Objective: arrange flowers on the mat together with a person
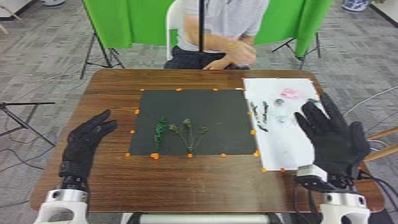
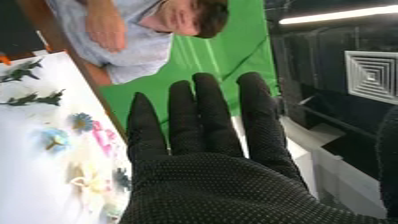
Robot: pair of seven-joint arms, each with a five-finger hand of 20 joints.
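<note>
- The right hand point(image 1: 340, 150) is being held open near the table's right edge, fingers straight, nothing being gripped.
- By the white sheet point(image 1: 286, 142), two dark green sprigs point(image 2: 35, 99), one pink flower point(image 1: 290, 93) and two blue flowers point(image 2: 53, 140) are being carried.
- By the dark mat point(image 1: 160, 106), one green sprig point(image 1: 161, 131) and one branching stem point(image 1: 190, 137) are being borne.
- The left hand point(image 1: 78, 150) is being held loosely open beside the mat, empty.

Robot hand point(image 2: 222, 185), fingers straight, beside flowers point(image 2: 55, 140) on white sheet point(image 2: 27, 175).
</note>
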